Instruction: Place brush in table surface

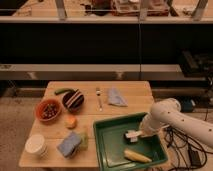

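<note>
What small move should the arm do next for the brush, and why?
Probably a short lift of the gripper with the brush, to take it out of the tray. The gripper is low inside the tray, right at the brush, which lies in the tray and not yet on the table. It already holds the brush.

Warm, dim light falls from above on the worktop point(137, 92), while the shelving point(100, 50) behind it stays nearly black. A soft shadow sits close under the red bowl point(48, 110). The gripper point(132, 136), low inside the green tray point(112, 145), looks pale like the brightly lit arm point(170, 117).
</note>
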`<move>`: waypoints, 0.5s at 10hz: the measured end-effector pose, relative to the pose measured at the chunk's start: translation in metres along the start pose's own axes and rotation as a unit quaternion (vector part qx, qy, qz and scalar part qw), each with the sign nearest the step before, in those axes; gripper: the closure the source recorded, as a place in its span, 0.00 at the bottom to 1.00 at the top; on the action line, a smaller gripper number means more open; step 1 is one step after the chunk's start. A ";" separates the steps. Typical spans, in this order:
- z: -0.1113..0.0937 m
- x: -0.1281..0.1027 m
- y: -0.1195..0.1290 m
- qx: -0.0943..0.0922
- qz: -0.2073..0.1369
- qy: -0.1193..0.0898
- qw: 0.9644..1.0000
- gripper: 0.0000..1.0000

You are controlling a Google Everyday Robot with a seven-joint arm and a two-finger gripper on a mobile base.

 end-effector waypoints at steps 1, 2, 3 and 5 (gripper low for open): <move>-0.014 -0.001 -0.001 0.008 0.000 0.004 1.000 0.81; -0.030 -0.003 -0.001 0.013 -0.001 0.008 1.000 0.81; -0.051 -0.005 0.000 0.018 0.000 0.014 1.000 0.81; -0.095 -0.008 -0.003 0.024 -0.001 0.035 0.999 0.81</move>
